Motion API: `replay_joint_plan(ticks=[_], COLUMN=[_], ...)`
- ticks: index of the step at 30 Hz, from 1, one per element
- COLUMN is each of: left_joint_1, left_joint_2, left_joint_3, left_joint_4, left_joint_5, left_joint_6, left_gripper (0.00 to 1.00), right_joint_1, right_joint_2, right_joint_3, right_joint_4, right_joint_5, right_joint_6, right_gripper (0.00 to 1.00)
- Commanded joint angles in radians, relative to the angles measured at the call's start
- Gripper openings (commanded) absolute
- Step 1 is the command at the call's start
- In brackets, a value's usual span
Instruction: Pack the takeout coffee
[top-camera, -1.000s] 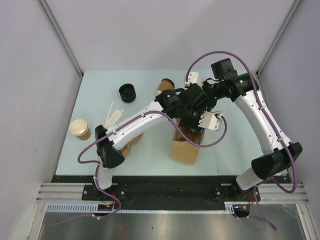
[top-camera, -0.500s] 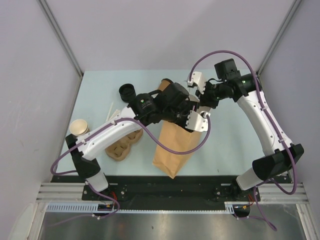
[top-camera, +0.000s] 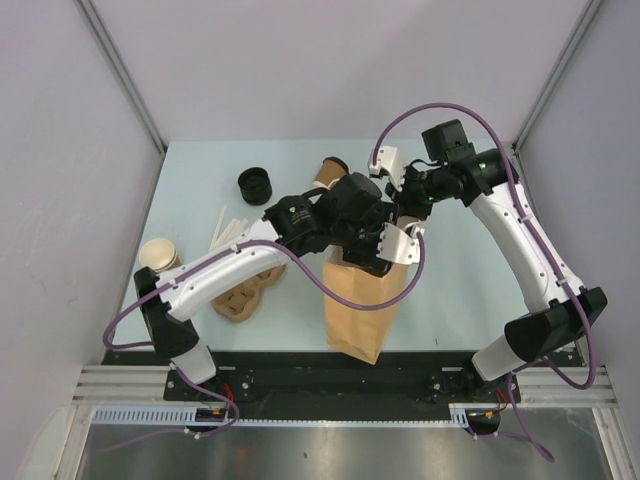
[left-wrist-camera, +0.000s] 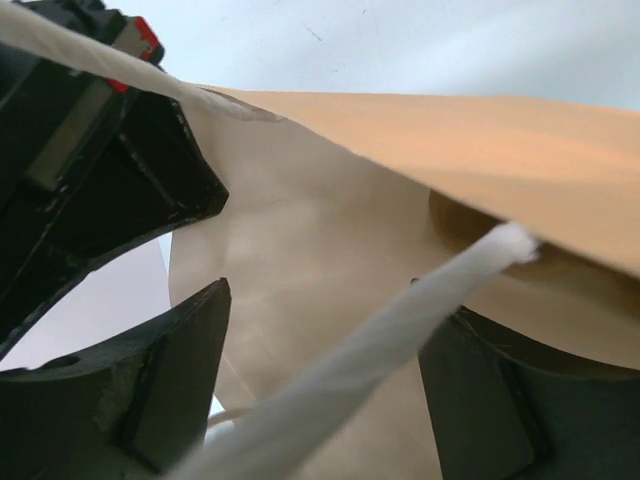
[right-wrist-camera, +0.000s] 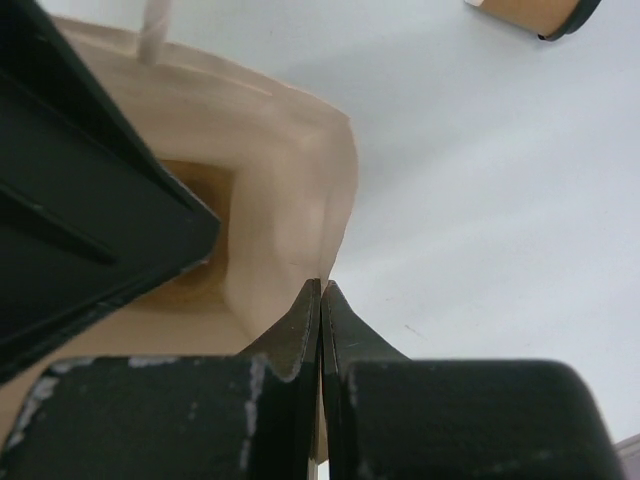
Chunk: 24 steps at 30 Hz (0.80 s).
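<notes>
1. Now the takeout coffee (top-camera: 331, 170) sits on the table (top-camera: 460, 290) behind the paper bag (top-camera: 360, 310) and outside it. It appears to lie on its side, black lid toward the far right. In the right wrist view it shows only at the top edge, well apart from the bag's rim.
2. The paper bag stands mouth up between the two arms, and both grippers meet at its opening.
3. The right gripper (right-wrist-camera: 320, 292) has its fingers pressed flat together. The bag's rim runs down into the tips, so it pinches the paper at one corner of the mouth.
4. The left gripper (left-wrist-camera: 325, 330) has its fingers spread wide at the mouth. A white handle cord (left-wrist-camera: 380, 350) crosses the gap between them, but neither finger presses on it and the gripper has hold of nothing.
5. Left of the bag, a cardboard cup carrier (top-camera: 238, 300) lies partly under the left arm.
6. A lidless tan cup (top-camera: 158, 256) stands near the table's left edge.
7. A stack of black lids (top-camera: 255, 185) sits toward the far side, left of the takeout coffee.
</notes>
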Motion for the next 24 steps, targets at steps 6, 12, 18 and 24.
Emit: replay_joint_plan(ticks=[6, 12, 18, 24], left_joint_1=[-0.018, -0.039, -0.038, -0.036], left_joint_2=[-0.012, 0.032, 0.053, 0.001], left_joint_3=[-0.064, -0.046, -0.043, -0.083], left_joint_4=[0.073, 0.000, 0.022, 0.043], left_joint_5=[-0.012, -0.074, -0.140, -0.065], left_joint_6=[0.081, 0.150, 0.111, 0.175], left_gripper=[0.83, 0.83, 0.83, 0.84], right_joint_1=[0.015, 0.015, 0.014, 0.009], right_joint_2=[-0.043, -0.047, -0.061, -0.072], right_joint_3=[0.038, 0.033, 0.015, -0.023], right_joint_4=[-0.010, -0.012, -0.012, 0.007], right_joint_5=[0.006, 0.007, 0.012, 0.027], right_joint_6=[0.027, 0.023, 0.014, 0.003], right_gripper=[0.00, 0.00, 0.00, 0.00])
